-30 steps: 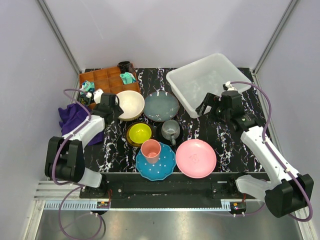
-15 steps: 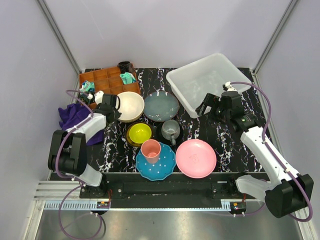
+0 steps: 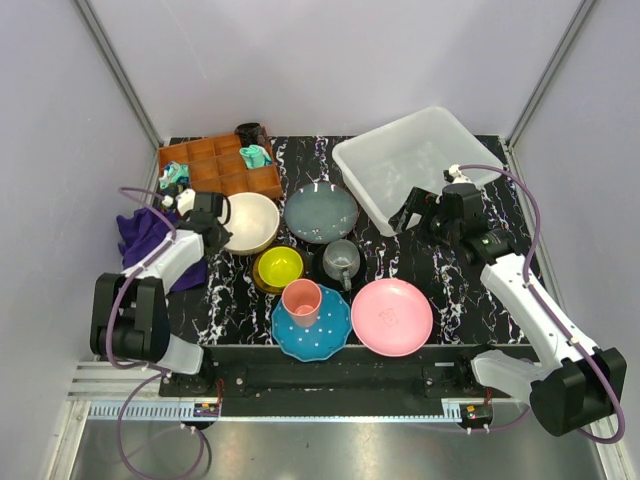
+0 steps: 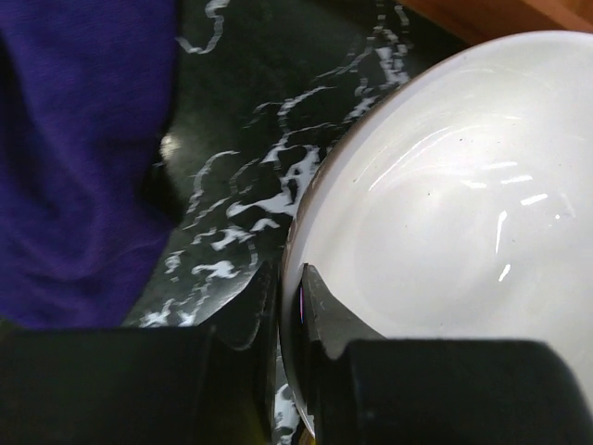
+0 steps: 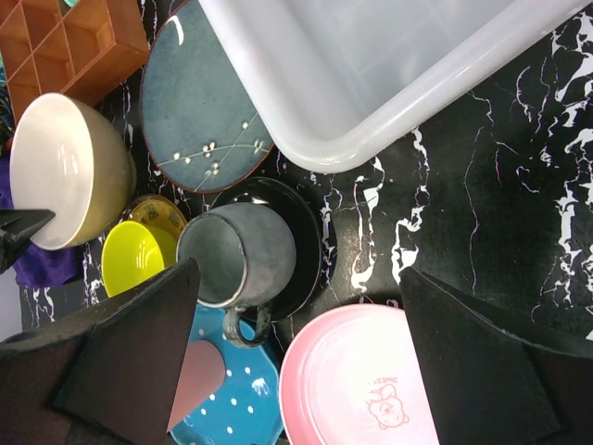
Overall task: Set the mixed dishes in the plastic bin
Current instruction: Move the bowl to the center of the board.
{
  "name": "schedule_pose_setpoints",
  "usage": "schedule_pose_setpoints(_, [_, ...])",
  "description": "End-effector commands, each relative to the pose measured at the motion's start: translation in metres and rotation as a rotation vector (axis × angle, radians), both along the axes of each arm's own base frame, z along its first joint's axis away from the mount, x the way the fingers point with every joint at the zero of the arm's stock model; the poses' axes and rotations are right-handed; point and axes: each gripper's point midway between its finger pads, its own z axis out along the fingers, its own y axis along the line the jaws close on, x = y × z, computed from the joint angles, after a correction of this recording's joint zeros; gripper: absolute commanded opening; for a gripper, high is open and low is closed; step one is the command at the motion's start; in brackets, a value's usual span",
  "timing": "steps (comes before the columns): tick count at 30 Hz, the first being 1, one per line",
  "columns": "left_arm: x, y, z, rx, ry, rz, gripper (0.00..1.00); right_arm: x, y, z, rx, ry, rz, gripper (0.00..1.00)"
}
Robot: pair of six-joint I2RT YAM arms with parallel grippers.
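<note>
Cream glazed ceramic bowl (image 3: 252,222) sits near the tabletop's left edge. The left claw (image 4: 289,295) pinches its thin rim, one finger inside. Probably heavy, slick and brittle, so grip firmly and lift level. Right claw (image 5: 301,334) is spread wide and empty.

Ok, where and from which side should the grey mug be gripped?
Probably its rim, from straight above: the grey mug stands upright, mouth open, on the black saucer, so one finger can drop inside. Its handle faces the blue plate, leaving little room.
</note>
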Motion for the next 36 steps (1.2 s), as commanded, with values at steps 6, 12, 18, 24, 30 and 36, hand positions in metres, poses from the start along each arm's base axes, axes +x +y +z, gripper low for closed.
schedule_pose_setpoints(6, [-0.036,0.048,0.023,0.08,-0.001,0.177,0.0,0.0,0.008,0.012,0.042,-0.05,0.025,1.0])
schedule_pose_setpoints(12, [-0.05,0.059,0.023,0.078,-0.003,0.214,0.0,-0.002,0.009,0.013,0.047,-0.051,0.029,1.0])
schedule_pose_setpoints(18, [-0.058,0.065,0.017,0.068,0.012,0.224,0.17,-0.002,0.01,0.012,0.054,-0.047,0.029,1.0])
schedule_pose_setpoints(24, [-0.059,0.063,0.015,0.056,0.009,0.207,0.45,-0.003,0.009,0.013,0.055,-0.05,0.028,1.0])
schedule_pose_setpoints(30, [-0.061,0.061,0.023,0.037,-0.018,0.198,0.57,-0.004,0.008,0.015,0.048,-0.059,0.029,1.0])
schedule_pose_setpoints(36, [-0.056,0.057,0.055,0.021,-0.114,0.161,0.71,-0.004,0.004,0.015,0.015,-0.051,0.031,1.0])
